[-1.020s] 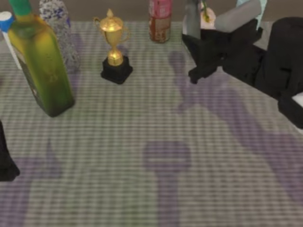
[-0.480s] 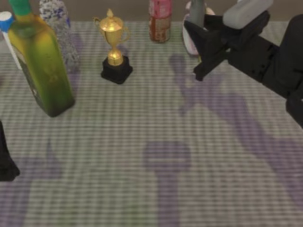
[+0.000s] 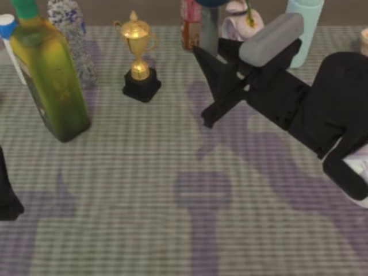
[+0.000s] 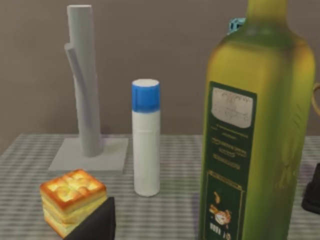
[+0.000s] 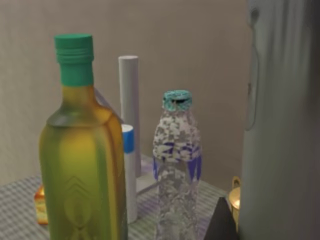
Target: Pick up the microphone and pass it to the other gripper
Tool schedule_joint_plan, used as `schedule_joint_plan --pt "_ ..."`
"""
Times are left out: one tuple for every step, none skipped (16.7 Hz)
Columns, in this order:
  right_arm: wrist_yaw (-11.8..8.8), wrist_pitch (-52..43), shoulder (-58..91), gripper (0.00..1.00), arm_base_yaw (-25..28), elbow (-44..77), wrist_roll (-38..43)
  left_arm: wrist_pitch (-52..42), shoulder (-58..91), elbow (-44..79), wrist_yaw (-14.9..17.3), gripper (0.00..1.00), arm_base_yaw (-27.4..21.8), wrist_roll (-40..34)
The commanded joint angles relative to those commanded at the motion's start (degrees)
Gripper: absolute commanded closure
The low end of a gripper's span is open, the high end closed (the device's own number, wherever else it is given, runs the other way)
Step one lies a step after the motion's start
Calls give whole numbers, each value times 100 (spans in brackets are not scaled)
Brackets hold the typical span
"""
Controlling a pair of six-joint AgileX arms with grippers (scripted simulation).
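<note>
The microphone stands upright at the table's far middle, its navy head at the top view's upper edge above a silver-grey handle. My right gripper is shut on the handle, with its black fingers pointing left. In the right wrist view the handle fills the side of the picture beside one dark fingertip. My left gripper rests at the table's left edge, open and holding nothing. One of its fingers shows in the left wrist view.
A big green oil bottle, a patterned water bottle and a white blue-capped bottle stand at the far left. A gold trophy, a red can and a pale-teal cylinder line the back. A cracker stack lies near the left gripper.
My right gripper has swung left along the back of the table with the microphone in it, and now sits nearer the trophy. The left arm has not moved.
</note>
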Motion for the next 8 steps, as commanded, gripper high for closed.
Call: schedule_joint_plan --pt "44 34 -14 100 46 -18 4 0 0 0 0 0 0 0" --pt "46 36 -15 100 48 -19 4 0 0 0 0 0 0 0" --pt "46 36 -15 100 48 -19 4 0 0 0 0 0 0 0" --pt "24 23 14 100 25 1 14 0 0 0 0 0 0 0" --pt "28 25 8 100 29 -3 12 0 0 0 0 0 0 0" --pt "34 29 1 100 35 -8 9 0 0 0 0 0 0 0" --pt "40 32 -7 100 41 -14 7 0 0 0 0 0 0 0" --pt "46 36 -15 100 47 -19 4 0 0 0 0 0 0 0"
